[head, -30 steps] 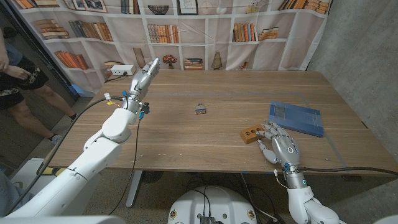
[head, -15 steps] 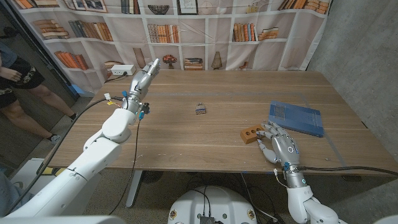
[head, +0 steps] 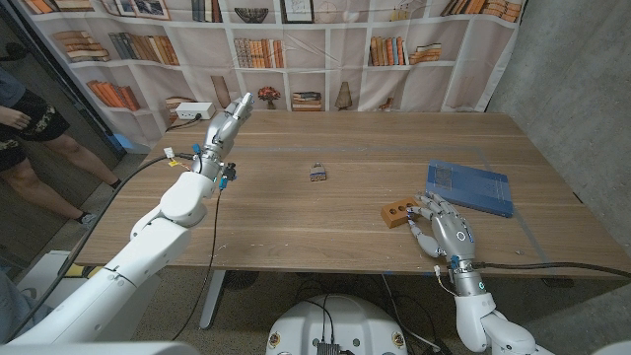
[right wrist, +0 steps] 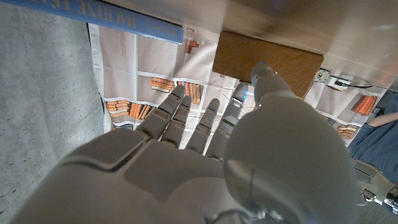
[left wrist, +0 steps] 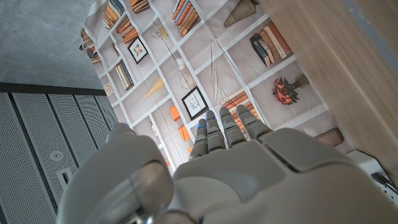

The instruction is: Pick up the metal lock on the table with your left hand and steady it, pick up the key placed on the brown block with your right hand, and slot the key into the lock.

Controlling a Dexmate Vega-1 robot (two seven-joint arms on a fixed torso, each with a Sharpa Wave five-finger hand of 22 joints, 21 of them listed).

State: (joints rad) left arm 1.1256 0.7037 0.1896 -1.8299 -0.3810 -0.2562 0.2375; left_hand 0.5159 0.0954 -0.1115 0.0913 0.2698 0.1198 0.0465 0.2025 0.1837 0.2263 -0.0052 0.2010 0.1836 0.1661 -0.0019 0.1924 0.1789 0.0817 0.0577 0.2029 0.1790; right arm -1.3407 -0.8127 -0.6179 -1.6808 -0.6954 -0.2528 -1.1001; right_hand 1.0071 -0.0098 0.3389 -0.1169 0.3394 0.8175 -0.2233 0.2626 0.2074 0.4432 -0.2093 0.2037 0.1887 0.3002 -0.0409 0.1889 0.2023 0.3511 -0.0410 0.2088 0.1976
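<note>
Left hand (head: 226, 124): raised near bench (head: 296, 212) far-left corner, fingers straight, empty. Right hand (head: 440, 229): fingers spread, empty, beside block (head: 397, 212). Lock (head: 317, 173): mid-bench.

The place looks like a robot lab or test room dressed as a study. A printed bookshelf backdrop (head: 296, 44) hangs behind the wooden table (head: 296, 207), beside a bare concrete wall (head: 582, 99), with cables (head: 552, 266) trailing.

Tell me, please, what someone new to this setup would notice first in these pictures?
Probably the left hand, raised over the table's far left part with fingers extended and holding nothing, away from the small metal lock lying alone mid-table. Next, the right hand, fingers spread, beside the brown block near the front edge, with a blue book just beyond.
</note>
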